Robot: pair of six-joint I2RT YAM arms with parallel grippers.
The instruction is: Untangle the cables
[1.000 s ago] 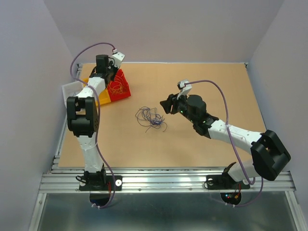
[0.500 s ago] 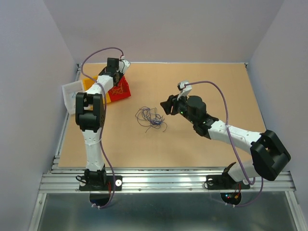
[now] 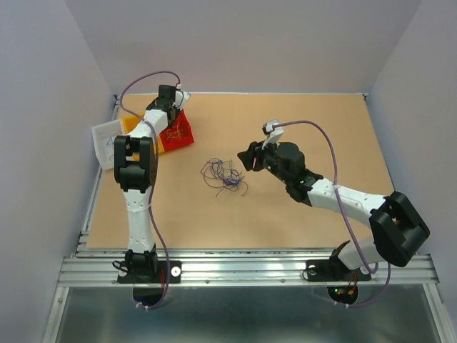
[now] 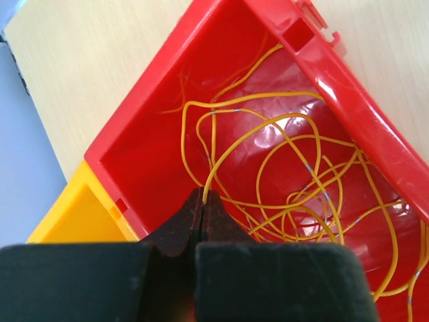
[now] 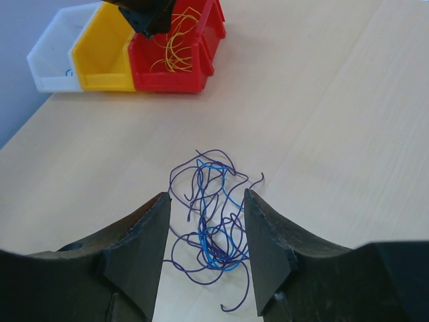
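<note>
1. Since a second ago: the left arm has swung down from above the bins. The left gripper (image 3: 171, 114) is now at the red bin (image 3: 184, 140). The right arm has barely shifted and the tangle hasn't moved.
2. Top view: the tangle (image 3: 223, 175) lies loose on the table (image 3: 307, 121), just ahead of the right gripper (image 3: 247, 158) and not touching it. The right arm is much the nearer. The left gripper is well apart from the tangle, off at the bins.
3. Top view, axis: the clump is slightly longer along the right gripper's pointing line than across it. A few loose ends trail toward the arm bases.
4. Left wrist: the left gripper (image 4: 203, 201) is clenched tight. A yellow wire (image 4: 206, 178) comes straight out of the tips, so it looks pinched. More yellow loops lie in the red bin (image 4: 355, 100), ahead of and below the tips. The yellow bin (image 4: 80, 221) is off to the gripper's left.
5. Right wrist: the right gripper (image 5: 204, 199) has its jaws apart with nothing in them. The tangle (image 5: 213, 231) is dead ahead, centred in the gap and below the tips. It's made of blue and darker strands. The red bin (image 5: 167, 82) and left gripper (image 5: 144, 17) are far ahead of it.
6. My read: the left gripper is dropping a sorted yellow wire. The next pick falls to the right gripper, going straight forward and down with no sideways correction. Risk is that closing on the middle of the clump grabs several strands at once. An outlying loop is the safer target.
</note>
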